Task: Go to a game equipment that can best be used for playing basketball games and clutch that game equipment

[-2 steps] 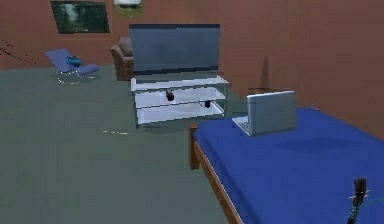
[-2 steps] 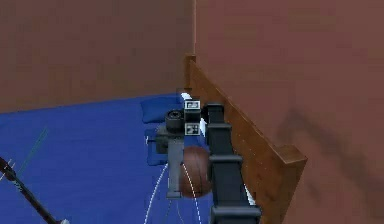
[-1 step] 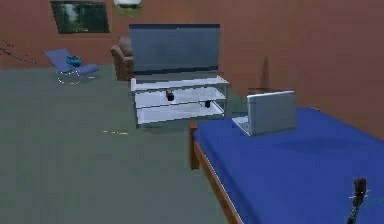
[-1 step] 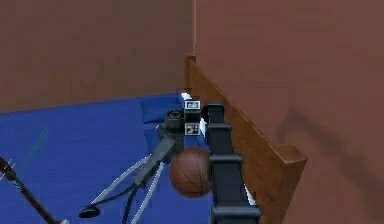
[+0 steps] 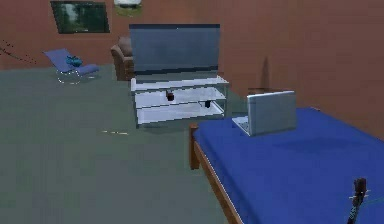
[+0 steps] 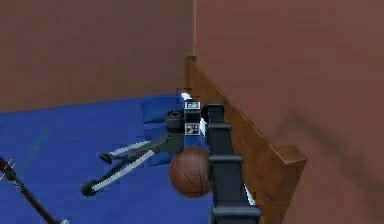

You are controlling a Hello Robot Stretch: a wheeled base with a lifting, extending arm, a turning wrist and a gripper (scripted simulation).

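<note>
Orange-brown ball [image 6: 192, 172] seen low on blue bed [image 6: 70, 130], just left of dark arm [image 6: 225, 175] and near wooden board [image 6: 255, 140] along bed's edge. Hand [image 6: 97, 172] stretched leftward against bedcover, thin fingers [image 6: 128, 166] pointing away from ball. Spread or pressed together: spread; no hold on ball. Ahead, laptop [image 5: 268, 112] noted on bed; beyond, TV [image 5: 175, 50] on white stand [image 5: 180, 100], blue chair [image 5: 70, 65] near far wall.

Dark square arm [image 6: 228, 178] — white marked squares [image 6: 194, 104] — thin-fingered dark gripper [image 6: 96, 173]
</note>
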